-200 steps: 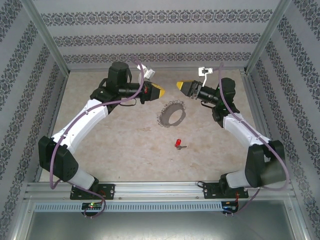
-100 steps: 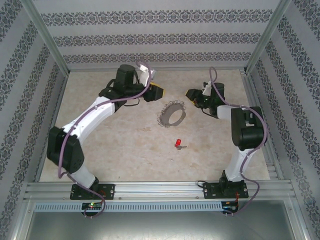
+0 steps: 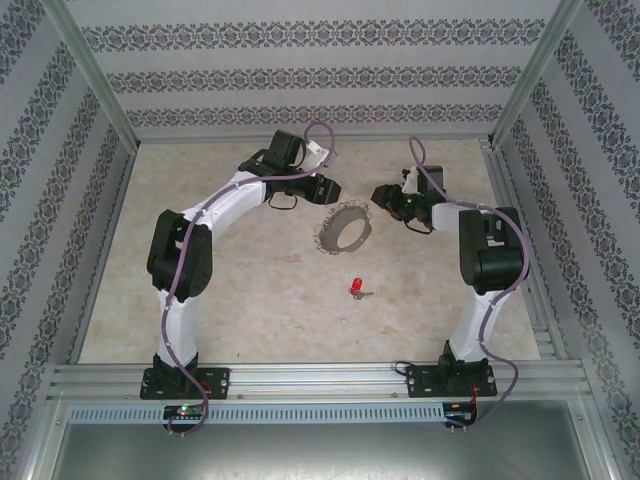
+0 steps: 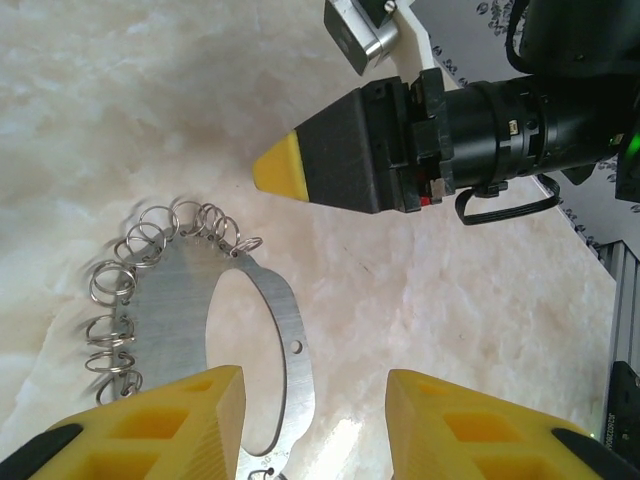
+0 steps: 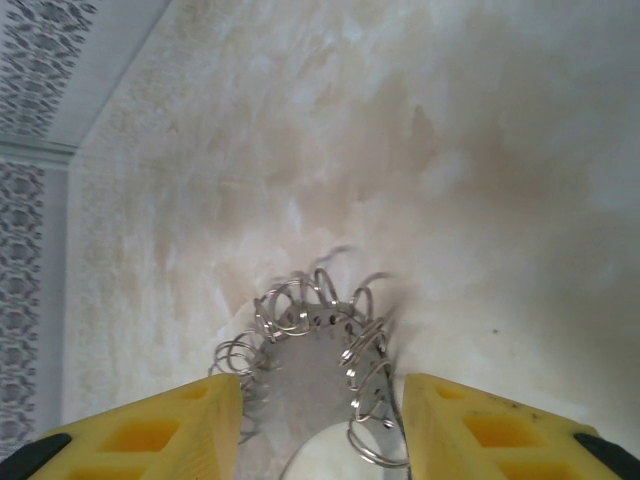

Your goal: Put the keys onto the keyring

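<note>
Left arm (image 3: 185,255), as I have it: upright from its base to a black elbow, white forearm reaching away and inward across the table, wrist at the far end. Left gripper (image 3: 325,188): pointing inward and down, yellow fingers (image 4: 180,415) parted with a plain gap between them, gripping nothing. Right arm (image 3: 487,250): upright from its base to a high black elbow, short reach inward. Right gripper (image 3: 380,192): pointing towards the left one, low over the table, yellow fingers spread, gripping nothing. The two grippers sit tip to tip, near but apart.
</note>
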`<move>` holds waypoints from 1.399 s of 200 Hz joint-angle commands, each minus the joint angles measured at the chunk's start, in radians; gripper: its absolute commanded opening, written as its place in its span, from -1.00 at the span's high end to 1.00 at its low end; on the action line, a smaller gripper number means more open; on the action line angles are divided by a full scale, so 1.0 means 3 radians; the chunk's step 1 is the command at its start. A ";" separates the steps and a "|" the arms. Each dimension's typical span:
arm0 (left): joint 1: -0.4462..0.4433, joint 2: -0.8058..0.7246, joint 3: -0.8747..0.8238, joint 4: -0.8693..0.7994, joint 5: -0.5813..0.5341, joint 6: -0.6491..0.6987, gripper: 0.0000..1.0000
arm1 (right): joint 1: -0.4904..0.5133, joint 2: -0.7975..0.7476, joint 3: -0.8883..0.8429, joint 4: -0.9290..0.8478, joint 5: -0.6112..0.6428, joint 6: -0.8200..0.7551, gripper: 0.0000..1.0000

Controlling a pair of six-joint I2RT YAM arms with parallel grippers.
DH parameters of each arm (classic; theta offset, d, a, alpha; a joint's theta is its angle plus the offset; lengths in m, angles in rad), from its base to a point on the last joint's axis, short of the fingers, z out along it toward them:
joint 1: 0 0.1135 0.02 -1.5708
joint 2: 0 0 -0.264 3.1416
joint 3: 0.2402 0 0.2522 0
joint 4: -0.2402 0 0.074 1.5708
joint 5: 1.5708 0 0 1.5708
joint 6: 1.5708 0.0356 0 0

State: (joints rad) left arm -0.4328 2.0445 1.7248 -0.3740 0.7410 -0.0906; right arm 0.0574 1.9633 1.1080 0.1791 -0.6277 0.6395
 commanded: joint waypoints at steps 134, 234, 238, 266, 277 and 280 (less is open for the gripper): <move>-0.0006 -0.0599 -0.0346 0.0132 0.0022 0.0026 0.17 | 0.0473 0.0176 0.0542 -0.1333 0.0966 -0.1009 0.13; 0.0007 -0.0613 -0.0377 0.0232 0.0131 -0.0010 0.17 | 0.0514 0.0291 0.0741 -0.1471 0.1169 -0.1053 0.27; 0.0010 -0.0613 -0.0379 0.0238 0.0130 -0.0010 0.17 | 0.0518 0.0303 0.0757 -0.1477 0.1170 -0.1053 0.28; 0.0017 -0.0613 -0.0377 0.0250 0.0146 -0.0010 0.17 | 0.0534 0.0368 0.0856 -0.1534 0.1161 -0.1082 0.35; 0.0022 -0.0613 -0.0379 0.0255 0.0149 -0.0010 0.17 | 0.0535 0.0384 0.0876 -0.1551 0.1153 -0.1096 0.40; 0.0024 -0.0613 -0.0380 0.0255 0.0151 -0.0015 0.17 | 0.0537 0.0388 0.0880 -0.1555 0.1152 -0.1099 0.42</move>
State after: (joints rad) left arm -0.4320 1.8957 1.6222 -0.3389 0.7593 -0.0902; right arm 0.2062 2.0533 1.3403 -0.2581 -0.3000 0.3325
